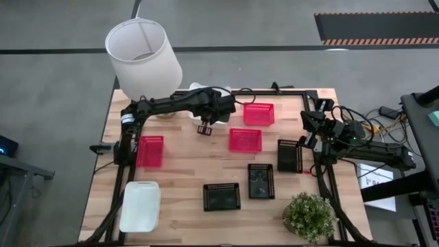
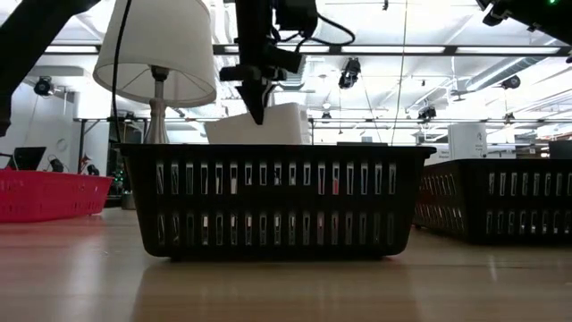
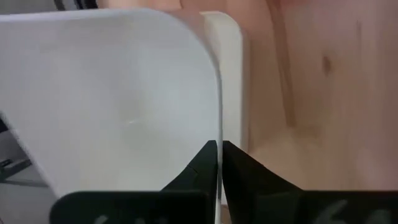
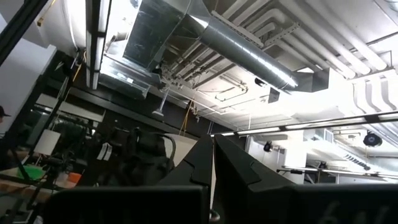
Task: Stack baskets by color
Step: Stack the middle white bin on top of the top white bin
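Far left, a white basket (image 1: 140, 206) sits at the table's (image 1: 185, 175) front edge, a red basket (image 1: 150, 151) behind it. My left pincer (image 3: 219, 155) is clamped on the wall of a white basket (image 3: 124, 99), lifted near the lamp (image 1: 143, 48). Centre: two red baskets (image 1: 258, 114) (image 1: 245, 140), then three black baskets (image 1: 221, 197) (image 1: 260, 181) (image 1: 289, 156). My right pincer (image 4: 213, 146) is pressed together, empty, raised at the right edge.

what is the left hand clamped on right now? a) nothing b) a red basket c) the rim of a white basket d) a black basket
c: in the left wrist view the left hand pinches the thin rim of a white basket, its fingers shut against that edge.
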You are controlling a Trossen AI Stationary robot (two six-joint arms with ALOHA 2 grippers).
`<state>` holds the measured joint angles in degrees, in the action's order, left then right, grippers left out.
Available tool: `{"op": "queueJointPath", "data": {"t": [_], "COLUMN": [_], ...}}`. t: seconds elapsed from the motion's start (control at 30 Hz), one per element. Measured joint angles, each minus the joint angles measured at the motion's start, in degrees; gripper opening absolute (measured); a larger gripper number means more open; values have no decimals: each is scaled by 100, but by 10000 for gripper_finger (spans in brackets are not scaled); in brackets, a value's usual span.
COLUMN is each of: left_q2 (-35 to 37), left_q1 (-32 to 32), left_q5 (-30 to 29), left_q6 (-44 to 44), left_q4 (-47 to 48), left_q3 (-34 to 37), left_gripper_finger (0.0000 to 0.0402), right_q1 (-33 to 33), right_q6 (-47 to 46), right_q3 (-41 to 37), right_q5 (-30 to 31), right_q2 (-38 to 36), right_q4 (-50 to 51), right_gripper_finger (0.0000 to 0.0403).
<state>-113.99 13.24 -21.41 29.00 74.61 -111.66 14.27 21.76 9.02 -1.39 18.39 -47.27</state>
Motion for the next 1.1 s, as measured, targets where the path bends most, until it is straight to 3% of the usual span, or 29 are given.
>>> {"op": "queueJointPath", "data": {"t": [0.47, 1.1], "left_q2": [-11, -11], "left_q1": [66, 65], "left_q5": [5, 25], "left_q6": [-3, -3], "left_q4": [-559, -583], "left_q3": [707, 716], "left_gripper_finger": [0, 0], "right_q1": [1, -1], "right_q6": [-27, -27], "right_q3": [0, 0], "right_q5": [0, 0], "right_q2": [0, 0], "right_q4": [20, 24], "right_gripper_finger": [9, 9]}}
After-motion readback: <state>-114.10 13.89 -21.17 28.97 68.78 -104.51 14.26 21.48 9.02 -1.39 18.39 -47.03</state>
